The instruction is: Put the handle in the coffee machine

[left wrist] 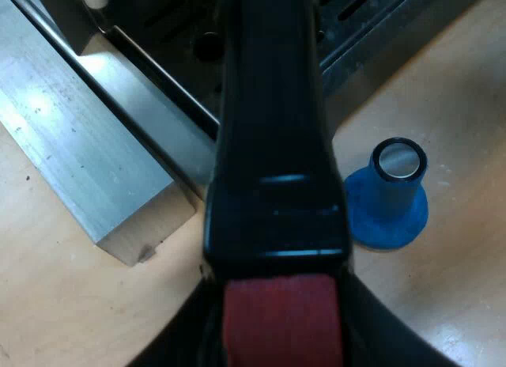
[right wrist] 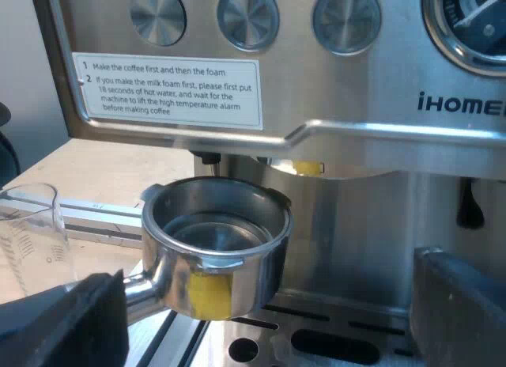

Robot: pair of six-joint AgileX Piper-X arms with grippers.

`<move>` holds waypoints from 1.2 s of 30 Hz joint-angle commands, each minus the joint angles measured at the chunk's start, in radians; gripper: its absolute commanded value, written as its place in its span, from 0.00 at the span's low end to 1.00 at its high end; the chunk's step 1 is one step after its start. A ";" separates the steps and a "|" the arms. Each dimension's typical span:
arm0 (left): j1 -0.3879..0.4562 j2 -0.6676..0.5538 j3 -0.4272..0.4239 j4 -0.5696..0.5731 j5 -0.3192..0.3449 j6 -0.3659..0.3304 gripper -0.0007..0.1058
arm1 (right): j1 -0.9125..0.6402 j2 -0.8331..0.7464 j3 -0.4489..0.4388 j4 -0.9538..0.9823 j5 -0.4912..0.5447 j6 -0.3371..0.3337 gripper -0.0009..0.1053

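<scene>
Left gripper (left wrist: pixel 281 347) is clamped on the holder's handle (left wrist: pixel 273 106), with dark fingers (left wrist: pixel 170 343) tight against both sides of the red end (left wrist: pixel 281 304). The handle runs from my wrist toward the espresso machine (left wrist: pixel 379 35). A blue tamper (left wrist: pixel 389 197) stands upright on the wooden table (left wrist: pixel 451 304), just beside the handle and near the machine's base. A metal bar (left wrist: pixel 71 145) lies on the table alongside the machine.

Right gripper (right wrist: pixel 269 304) is spread wide and has hold of nothing, with one finger (right wrist: pixel 63 323) on each side of the holder's line. From there the holder (right wrist: pixel 213 248) hangs in the air at the machine's front (right wrist: pixel 379 106), its metal basket just under the brew head and not seated in it. It sits above the drip tray (right wrist: pixel 316 339). A measuring glass (right wrist: pixel 32 232) stands on the table near the holder. The instruction label (right wrist: pixel 170 90) sits under the knobs (right wrist: pixel 247 15).
</scene>
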 commanded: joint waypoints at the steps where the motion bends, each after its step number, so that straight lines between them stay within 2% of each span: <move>1: 0.000 -0.007 -0.016 -0.050 0.028 -0.007 0.01 | 0.003 -0.001 -0.002 -0.005 0.006 -0.016 0.71; 12: 0.000 -0.007 -0.016 -0.079 0.074 -0.004 0.01 | 0.003 -0.001 -0.002 -0.005 0.006 -0.016 0.71; 15: 0.000 -0.007 -0.016 -0.079 0.082 0.022 0.01 | 0.003 -0.001 -0.002 -0.005 0.006 -0.016 0.71; 29: 0.000 0.008 -0.016 -0.072 0.084 0.043 0.01 | 0.003 -0.001 -0.002 -0.005 0.006 -0.016 0.71; 36: 0.011 0.041 0.004 -0.080 0.142 0.096 0.01 | 0.003 -0.001 -0.002 -0.005 0.006 -0.016 0.71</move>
